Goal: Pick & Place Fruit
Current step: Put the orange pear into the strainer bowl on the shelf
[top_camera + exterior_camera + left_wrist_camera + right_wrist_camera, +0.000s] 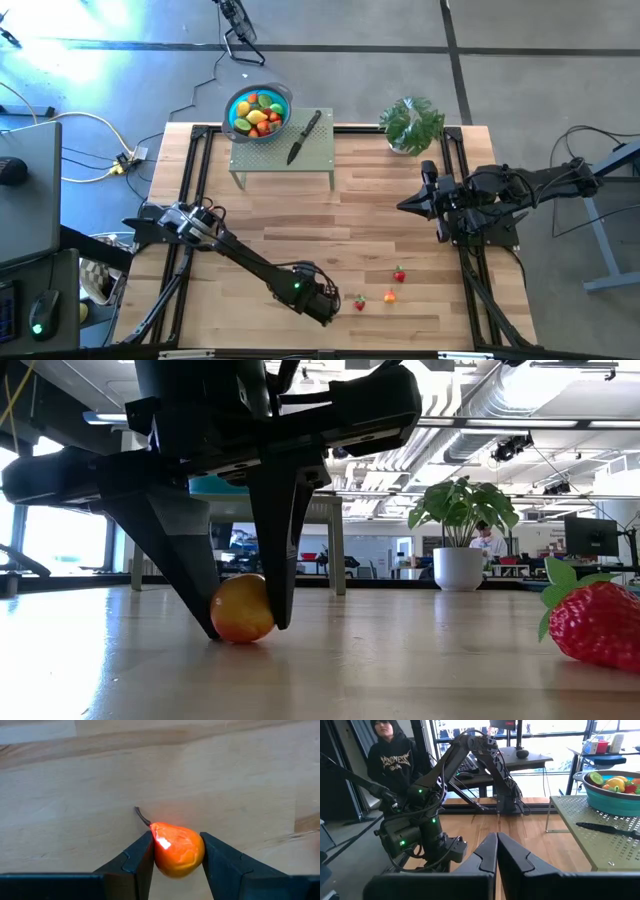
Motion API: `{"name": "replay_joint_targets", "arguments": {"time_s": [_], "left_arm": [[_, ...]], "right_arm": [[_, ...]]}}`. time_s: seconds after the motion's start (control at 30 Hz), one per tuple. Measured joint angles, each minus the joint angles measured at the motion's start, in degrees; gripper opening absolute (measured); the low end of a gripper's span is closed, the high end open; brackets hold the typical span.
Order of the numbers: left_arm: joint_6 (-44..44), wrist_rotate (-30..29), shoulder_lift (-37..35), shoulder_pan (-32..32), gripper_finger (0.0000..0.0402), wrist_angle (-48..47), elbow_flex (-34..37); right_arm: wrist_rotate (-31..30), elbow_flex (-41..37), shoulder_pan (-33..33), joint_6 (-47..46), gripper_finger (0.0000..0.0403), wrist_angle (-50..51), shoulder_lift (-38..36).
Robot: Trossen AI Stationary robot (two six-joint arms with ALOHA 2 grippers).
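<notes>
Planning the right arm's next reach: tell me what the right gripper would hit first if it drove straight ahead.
Likely the left arm: it sits directly beyond the shut right gripper across bare wooden table. Depth is uncertain.

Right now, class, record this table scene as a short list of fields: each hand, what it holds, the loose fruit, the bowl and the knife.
left hand: down at the table's near edge, shut on the orange fruit
right hand: shut, holds nothing, waits at the table's right side
loose fruit: strawberry, two more pieces near the left hand
bowl: on the green stand, full of fruit
knife: on the stand beside the bowl
</notes>
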State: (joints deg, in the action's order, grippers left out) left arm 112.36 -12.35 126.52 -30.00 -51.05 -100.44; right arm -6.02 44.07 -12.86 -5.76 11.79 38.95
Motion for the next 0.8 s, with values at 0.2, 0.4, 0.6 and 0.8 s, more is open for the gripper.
{"name": "replay_joint_targets", "arguments": {"time_s": [0.2, 0.4, 0.6, 0.8], "left_arm": [[-0.86, -2.14, -0.60, -0.02, 0.0143, 0.77, 0.00], [-1.58, -3.25, -2.08, -0.07, 0.0143, -0.56, 0.05], [-3.04, -3.68, -3.75, -0.04, 0.0143, 0.19, -0.03], [-4.87, -6.78, -7.17, -0.46, 0.0143, -3.58, -0.04]], "right_arm": [[0.20, 0.00, 0.00, 0.02, 0.0004, 0.02, 0.00], [0.22, 0.00, 0.00, 0.02, 0.0004, 0.33, 0.01], [0.24, 0.00, 0.00, 0.02, 0.0004, 0.55, -0.02], [0.22, -0.02, 0.00, 0.06, 0.0004, 0.94, 0.01]]}}
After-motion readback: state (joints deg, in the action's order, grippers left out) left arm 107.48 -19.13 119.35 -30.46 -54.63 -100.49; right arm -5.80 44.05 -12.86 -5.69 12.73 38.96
